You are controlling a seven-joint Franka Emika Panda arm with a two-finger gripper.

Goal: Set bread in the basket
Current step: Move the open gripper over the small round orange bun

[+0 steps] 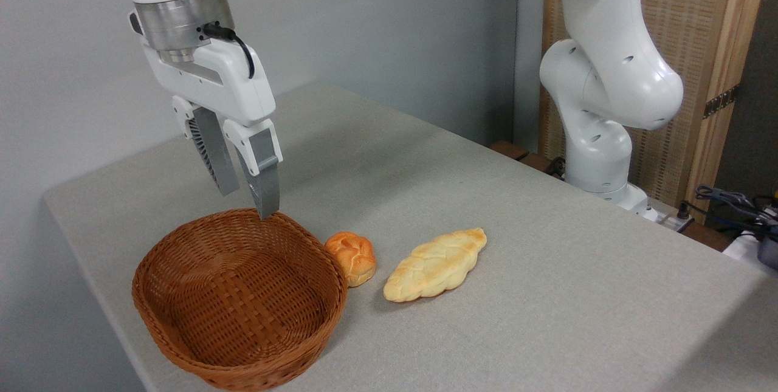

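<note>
You have the bread [351, 256], a small round knotted bun with a glossy orange-brown crust and a paler lower edge, lying on the grey table [547, 270]. It sits just outside the right wall of the basket, touching or nearly touching the rim; you cannot separate the two from this angle. Its top shows folded lobes, the brightest orange at the crown.

The basket [238, 295], an oval reddish-brown woven wicker one with deep sides, holds nothing you can see; its weave is visible down to the floor. It stands near the front left edge of the table.

Right of the bun, slightly apart from it, you see a longer pale-yellow braided loaf [435, 265], leaf-shaped, with a browner tip at its far end, lying flat.

The gripper [246, 188] hangs over the basket's back rim, fingers pointing down, tilted slightly. Its jaws are fully open and hold nothing. The nearer fingertip overlaps the rim in the image; contact cannot be judged.

The white arm's base column [598, 94] stands at the table's far right edge.
</note>
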